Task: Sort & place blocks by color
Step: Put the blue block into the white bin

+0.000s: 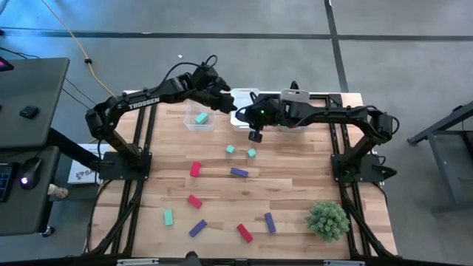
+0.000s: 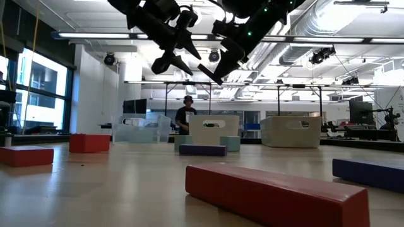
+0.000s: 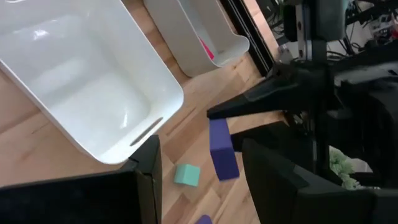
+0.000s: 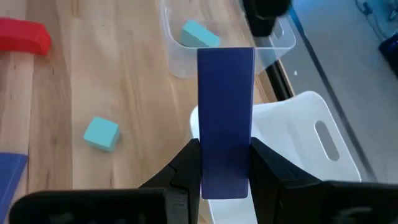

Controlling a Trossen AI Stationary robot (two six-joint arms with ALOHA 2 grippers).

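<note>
A purple block (image 4: 225, 121) is clamped by the right gripper (image 1: 256, 135) at upper centre; the left gripper (image 1: 224, 102) seems open, empty.

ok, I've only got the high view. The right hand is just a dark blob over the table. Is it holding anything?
Observer: Yes. In the right wrist view, the right hand is shut on a purple bar, which stands upright in its grip.
Operator: And the left hand?
Observer: The left hand is open with nothing between its jaws. It hangs above a white bin.
Operator: Anything in that bin?
Observer: No blocks show in the part the left wrist view covers, only bare white floor.
</note>
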